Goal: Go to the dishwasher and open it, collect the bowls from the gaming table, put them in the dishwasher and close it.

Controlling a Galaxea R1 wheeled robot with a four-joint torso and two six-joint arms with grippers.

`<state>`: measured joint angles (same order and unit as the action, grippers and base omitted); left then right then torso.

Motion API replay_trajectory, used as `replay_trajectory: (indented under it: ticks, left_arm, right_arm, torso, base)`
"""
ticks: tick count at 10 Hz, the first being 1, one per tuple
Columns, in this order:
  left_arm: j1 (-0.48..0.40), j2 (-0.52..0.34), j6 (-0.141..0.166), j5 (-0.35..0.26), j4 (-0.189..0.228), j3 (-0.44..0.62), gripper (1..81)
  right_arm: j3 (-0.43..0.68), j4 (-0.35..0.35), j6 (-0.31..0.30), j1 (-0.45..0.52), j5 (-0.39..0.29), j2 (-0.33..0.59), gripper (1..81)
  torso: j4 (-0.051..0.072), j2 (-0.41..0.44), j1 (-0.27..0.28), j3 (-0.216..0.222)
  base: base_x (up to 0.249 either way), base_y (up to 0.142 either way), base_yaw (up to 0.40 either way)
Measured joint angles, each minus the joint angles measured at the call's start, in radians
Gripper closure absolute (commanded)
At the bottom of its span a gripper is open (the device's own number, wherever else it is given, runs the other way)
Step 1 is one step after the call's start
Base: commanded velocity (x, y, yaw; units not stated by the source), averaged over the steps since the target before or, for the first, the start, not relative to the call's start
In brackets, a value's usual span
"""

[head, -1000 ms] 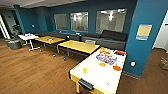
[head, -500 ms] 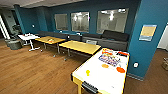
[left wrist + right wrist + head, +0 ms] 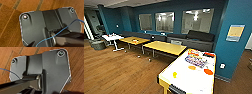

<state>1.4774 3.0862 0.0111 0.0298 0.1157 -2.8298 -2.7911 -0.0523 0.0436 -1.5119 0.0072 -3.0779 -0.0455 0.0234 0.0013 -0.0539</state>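
The gaming table (image 3: 184,81), with a glossy white top and yellow-wood sides, stands at the lower right of the head view, its dark end slot toward me. On its top lie a small yellow bowl (image 3: 174,74) near the near end, an orange bowl (image 3: 192,67) at the middle and a darker orange bowl (image 3: 208,71) toward the right edge. A colourful flat box (image 3: 197,60) lies on the far half. The dishwasher is out of view. Both wrist views look down past the robot's dark plate onto wooden floor (image 3: 10,25).
Two yellow-topped tables (image 3: 164,47) and a white table (image 3: 112,38) stand in a row left of the gaming table, with a dark sofa (image 3: 194,40) along the blue wall behind. A blue pillar (image 3: 234,50) rises right of the table. Open wooden floor (image 3: 116,70) spreads at left.
The whole head view has shifted slightly, so the camera has moved. The gaming table shows a little larger. Nothing on it has moved.
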Motion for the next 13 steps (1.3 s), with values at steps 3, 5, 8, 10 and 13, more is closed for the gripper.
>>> replay_trajectory:
  ticks: [3, 5, 8, 10, 13]
  left_arm:
    - [0.000, 0.000, 0.000, 0.000, 0.000, 0.000, 1.0]
    - [0.000, 0.000, 0.000, 0.000, 0.000, 0.000, 1.0]
    - [0.002, 0.000, 0.000, 0.000, 0.000, 0.000, 1.0]
    - [0.002, 0.000, 0.000, 0.000, 0.000, 0.000, 1.0]
    - [0.002, 0.003, 0.000, 0.000, 0.000, 0.001, 1.0]
  right_arm:
    - [0.000, 0.000, 0.000, 0.002, 0.000, 0.000, 1.0]
    - [0.000, 0.000, 0.000, 0.002, 0.000, 0.000, 1.0]
    - [0.000, 0.000, 0.000, 0.000, 0.000, 0.000, 1.0]
    - [0.000, 0.000, 0.000, 0.001, 0.000, 0.000, 1.0]
    - [0.000, 0.000, 0.000, 0.001, 0.000, 0.000, 1.0]
  torso:
    - [0.000, 0.000, 0.000, 0.000]
    - [0.000, 0.000, 0.000, 0.000]
    - [0.000, 0.000, 0.000, 0.000]
    - [0.000, 0.000, 0.000, 0.000]
    - [0.000, 0.000, 0.000, 0.000]
  base:
    - [0.090, 0.099, 0.000]
    - [0.089, 0.099, 0.000]
    - [0.089, 0.099, 0.000]
    - [0.089, 0.099, 0.000]
    - [0.089, 0.097, 0.000]
